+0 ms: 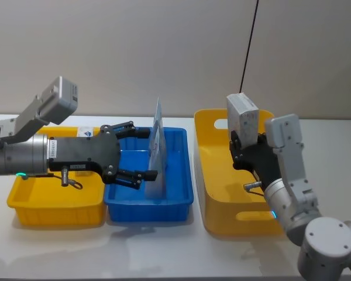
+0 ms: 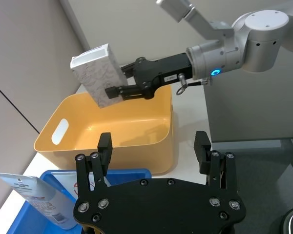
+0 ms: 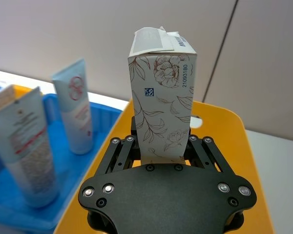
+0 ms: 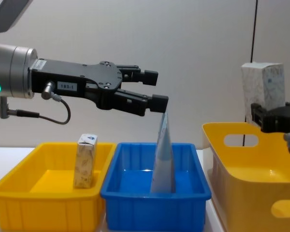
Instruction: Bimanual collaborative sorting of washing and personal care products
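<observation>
- Pinching box by its lower end with right gripper, upright above big yellow bin at 3 o'clock of blue bin.
- Hovering left gripper, fingers spread wide and empty, over blue bin at 9 o'clock of the top of tube standing inside; contact too close to call.
- Finds carton upright in small yellow bin at 9 o'clock of blue bin.
- Risks bouncing or tipping box against the rim by letting go from this height.
- Risks toppling tube by clipping its thin top with spread fingers if swept toward 3 o'clock.
</observation>
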